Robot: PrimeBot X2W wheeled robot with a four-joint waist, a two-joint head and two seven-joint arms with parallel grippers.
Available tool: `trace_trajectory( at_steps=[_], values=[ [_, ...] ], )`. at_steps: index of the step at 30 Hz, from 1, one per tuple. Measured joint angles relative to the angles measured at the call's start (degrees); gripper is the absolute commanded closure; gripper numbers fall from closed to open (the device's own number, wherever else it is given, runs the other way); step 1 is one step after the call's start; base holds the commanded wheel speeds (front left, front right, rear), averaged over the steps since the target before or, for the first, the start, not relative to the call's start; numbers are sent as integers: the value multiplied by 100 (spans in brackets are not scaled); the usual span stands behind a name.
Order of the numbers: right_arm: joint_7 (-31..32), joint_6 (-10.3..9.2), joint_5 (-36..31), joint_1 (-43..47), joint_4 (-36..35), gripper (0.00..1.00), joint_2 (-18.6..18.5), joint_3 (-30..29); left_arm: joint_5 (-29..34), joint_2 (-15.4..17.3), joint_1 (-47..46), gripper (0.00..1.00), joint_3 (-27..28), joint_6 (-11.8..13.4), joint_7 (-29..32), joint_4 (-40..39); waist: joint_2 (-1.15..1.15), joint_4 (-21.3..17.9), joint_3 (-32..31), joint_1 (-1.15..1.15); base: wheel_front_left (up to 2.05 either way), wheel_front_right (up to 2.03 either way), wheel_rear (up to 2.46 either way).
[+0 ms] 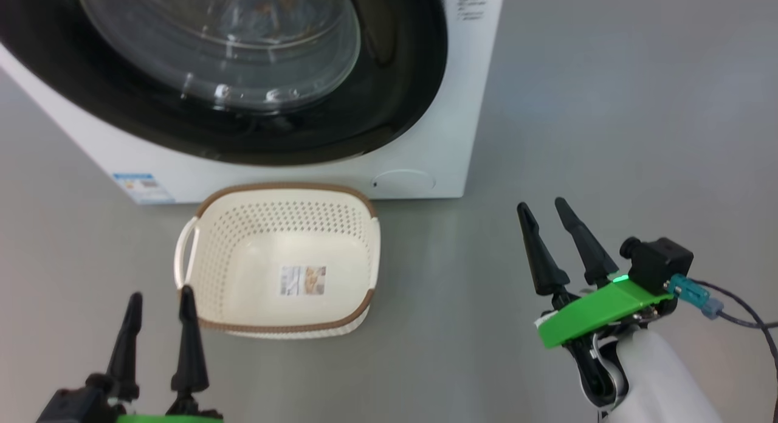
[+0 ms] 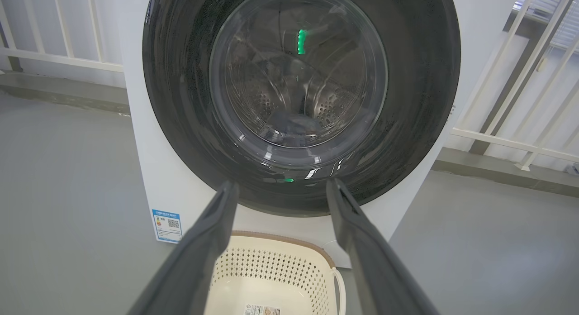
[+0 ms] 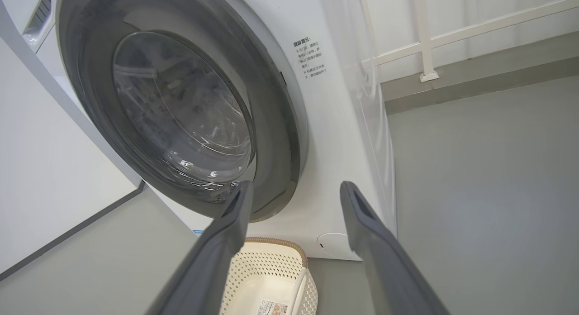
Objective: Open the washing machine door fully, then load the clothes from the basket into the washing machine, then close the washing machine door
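Observation:
The washing machine (image 1: 465, 113) stands ahead with its door (image 1: 395, 95) shut flat against the front, black rim glossy and glass bowl bulging. Through the glass in the left wrist view, a dim bluish heap that looks like the clothes (image 2: 294, 124) lies low in the drum. In front of the machine the cream basket (image 1: 282, 187) sits on the floor, holding nothing but its paper label. My left gripper (image 1: 161, 292) is open at the basket's near left corner. Out to the right, my right gripper (image 1: 541, 203) hangs open over bare floor. Both point at the door (image 2: 181, 102) (image 3: 271, 125).
Grey floor (image 1: 608, 107) spreads to the right of the machine. A white railing (image 2: 520, 102) (image 3: 452, 39) runs behind and beside the machine. A white wall panel (image 3: 45, 170) stands on the left of the right wrist view. A dark cable (image 1: 744, 313) trails from my right wrist.

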Motion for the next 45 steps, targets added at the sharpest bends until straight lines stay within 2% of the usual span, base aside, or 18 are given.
trace_trajectory(
  at_steps=[12, 16, 21, 34, 45],
  values=[
    [0, 0, -436, 879, -308, 0, 54, -289, 165, 8, 694, 0, 363, 146, 0, -88, 0, -536, -608, 0, 0, 0, 0],
    [1, 0, -926, 1043, -500, 0, 43, -235, 165, 9, 851, 0, 401, 154, 0, -169, 0, -706, -770, 0, 0, 0, 0],
    [1, 0, -1098, 1284, -751, 0, 29, -290, 263, 9, 985, 0, 397, 205, 0, -241, 0, -863, -895, 0, 0, 0, 0],
    [1, 0, -1370, 1736, -1179, 0, 82, -498, 467, 16, 1305, 0, 404, 337, 0, -420, 0, -922, -1053, 0, 0, 0, 0],
    [1, 0, -1380, 1745, -1230, 0, 92, -504, 474, 23, 1334, 0, 402, 447, 0, -449, 0, -964, -1114, 0, 0, 0, 0]
  ],
)
